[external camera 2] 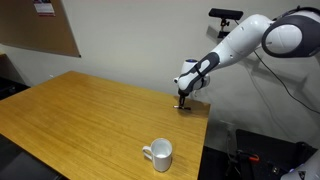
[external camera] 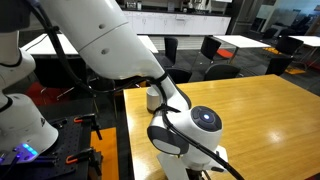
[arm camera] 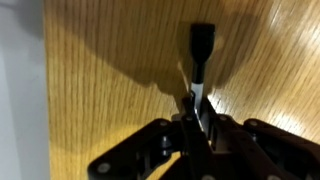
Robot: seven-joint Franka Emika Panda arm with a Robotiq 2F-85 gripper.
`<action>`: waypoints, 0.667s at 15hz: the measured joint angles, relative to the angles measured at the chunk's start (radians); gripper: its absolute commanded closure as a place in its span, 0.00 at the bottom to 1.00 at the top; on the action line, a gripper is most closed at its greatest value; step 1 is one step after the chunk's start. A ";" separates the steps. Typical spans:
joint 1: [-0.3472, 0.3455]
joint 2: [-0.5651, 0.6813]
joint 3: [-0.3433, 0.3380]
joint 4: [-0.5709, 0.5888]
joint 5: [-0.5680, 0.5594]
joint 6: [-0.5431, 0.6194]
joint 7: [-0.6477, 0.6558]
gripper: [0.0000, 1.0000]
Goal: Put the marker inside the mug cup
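The marker (arm camera: 201, 62) lies flat on the wooden table (arm camera: 110, 90), and the wrist view shows it best: its dark, blocky end points away from the camera and its paler, thinner shaft runs back toward the end effector (arm camera: 197, 108). That shaft sits between the two fingertips, which are pressed together on it, so the end effector is pinching the marker around its middle while the rest of the marker rests on the wood. A soft shadow of the arm falls across the grain to the marker's left. In an exterior view the end effector (external camera 2: 182, 99) is down at the far corner of the table (external camera 2: 90, 115), close to the wall-side edge; the marker itself is small but can be made out there. The mug cup (external camera 2: 160, 153) stands upright on the same table near the front edge, well apart from the end effector, with its handle turned to the side and its opening facing up. The white arm (external camera 2: 240, 40) reaches in from the side and bends down to the corner. Behind it a brown board (external camera 2: 45, 30) hangs on the wall. In an exterior view the arm (external camera: 110, 40) fills most of the foreground and hides the end effector, with the table (external camera: 260, 110) stretching beyond it and other tables (external camera: 240, 42) and dark chairs (external camera: 215, 48) further back.
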 measured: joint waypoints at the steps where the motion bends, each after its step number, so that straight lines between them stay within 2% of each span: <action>1: 0.000 0.000 0.000 0.001 0.000 -0.002 0.000 0.97; 6: 0.004 0.000 -0.001 0.002 -0.008 -0.002 0.004 0.97; 10: 0.030 -0.002 -0.010 0.004 -0.064 -0.002 0.055 0.97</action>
